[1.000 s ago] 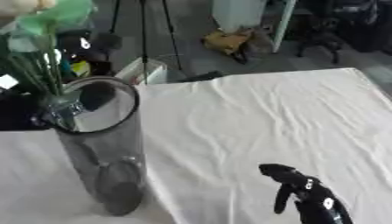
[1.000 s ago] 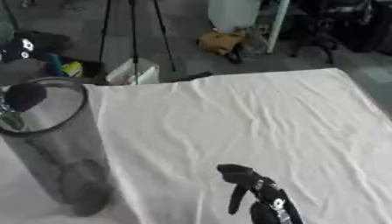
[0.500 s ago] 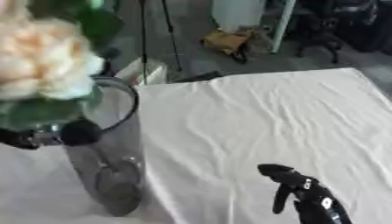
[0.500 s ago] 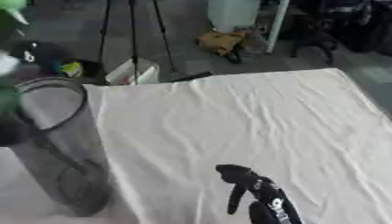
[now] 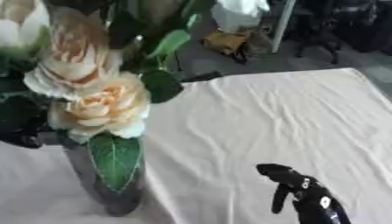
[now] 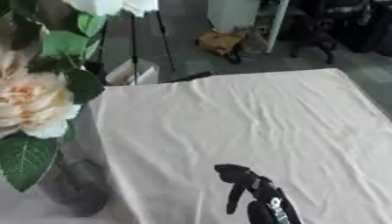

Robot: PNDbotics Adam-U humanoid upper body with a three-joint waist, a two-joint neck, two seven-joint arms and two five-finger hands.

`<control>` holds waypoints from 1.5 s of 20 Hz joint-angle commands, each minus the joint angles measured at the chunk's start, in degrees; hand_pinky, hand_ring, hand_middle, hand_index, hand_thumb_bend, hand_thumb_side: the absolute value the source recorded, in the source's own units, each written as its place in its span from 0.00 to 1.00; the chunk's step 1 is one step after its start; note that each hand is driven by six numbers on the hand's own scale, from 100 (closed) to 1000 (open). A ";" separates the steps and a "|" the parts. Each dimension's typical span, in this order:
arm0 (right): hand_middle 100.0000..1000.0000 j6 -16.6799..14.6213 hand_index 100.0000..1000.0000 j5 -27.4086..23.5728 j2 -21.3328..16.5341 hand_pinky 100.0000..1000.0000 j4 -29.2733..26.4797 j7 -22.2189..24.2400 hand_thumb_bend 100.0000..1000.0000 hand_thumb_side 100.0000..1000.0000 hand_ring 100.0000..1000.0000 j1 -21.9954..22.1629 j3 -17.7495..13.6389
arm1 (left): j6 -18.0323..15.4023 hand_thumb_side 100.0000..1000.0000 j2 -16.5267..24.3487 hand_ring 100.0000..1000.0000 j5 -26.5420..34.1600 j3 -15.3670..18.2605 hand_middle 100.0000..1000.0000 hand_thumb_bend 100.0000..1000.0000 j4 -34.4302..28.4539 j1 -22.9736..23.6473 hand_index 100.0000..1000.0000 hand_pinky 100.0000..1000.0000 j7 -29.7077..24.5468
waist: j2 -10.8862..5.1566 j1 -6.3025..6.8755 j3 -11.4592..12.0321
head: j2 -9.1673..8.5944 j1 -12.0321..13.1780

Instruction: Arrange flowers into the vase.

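While cream flowers (image 5: 99,105) fill the glass vase (image 5: 107,183) on the white-clothed desk (image 5: 260,118), the right robot hand (image 5: 295,188) rests released, grasping nothing

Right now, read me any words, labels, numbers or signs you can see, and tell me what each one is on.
No text can be read.
Small white marks on the right hand: too blurred to read.
Nothing written shows on the flowers, the vase or the tablecloth.

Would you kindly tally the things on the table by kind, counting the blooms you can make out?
Cream rose blooms: 2 clearly visible
Clear glass vase: 1
Robot right hand: 1
White tablecloth: 1
Total: 5
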 commanded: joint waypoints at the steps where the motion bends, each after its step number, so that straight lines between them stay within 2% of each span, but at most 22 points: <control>1: 0.26 0.06 0.76 0.09 0.30 0.77 -0.77 0.23 0.00 1.00 0.77 -0.33 0.38 | 0.44 1.00 1.56 0.93 -0.54 1.41 0.93 0.82 -0.38 -0.73 1.00 0.91 0.49 | -0.39 0.60 0.04 | -0.95 -0.12; 10: 0.26 0.08 0.77 0.24 0.46 0.77 -0.77 0.38 0.00 1.00 0.77 -0.24 0.40 | 0.36 1.00 2.79 0.94 -0.98 2.46 0.93 0.85 -1.36 0.07 1.00 0.92 1.71 | -0.43 0.46 0.24 | -0.86 -0.28; 30: 0.27 -0.71 0.77 -0.14 0.28 0.77 -0.77 -0.14 0.00 1.00 0.78 0.42 0.22 | -1.26 1.00 7.93 0.94 0.43 5.43 0.94 0.87 -5.20 4.96 1.00 0.93 -0.71 | -1.03 0.01 1.02 | -0.37 -1.05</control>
